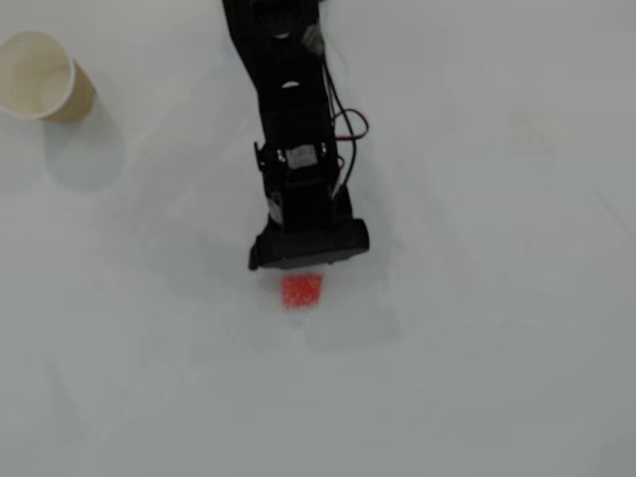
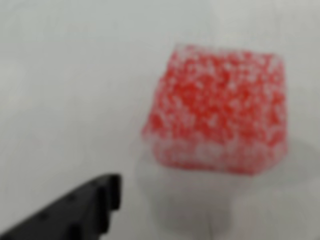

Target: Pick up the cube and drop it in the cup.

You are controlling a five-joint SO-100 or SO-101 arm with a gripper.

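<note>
Nothing is grasped yet: the black gripper, jaws open, hovers over the speckled red cube, the beige paper cup far left.

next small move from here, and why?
Probably ease the hand down around the cube and then close. The cube lies free on the table, and only one finger tip shows in the wrist view, apart from it. The cup sits far off in the overhead view.
</note>
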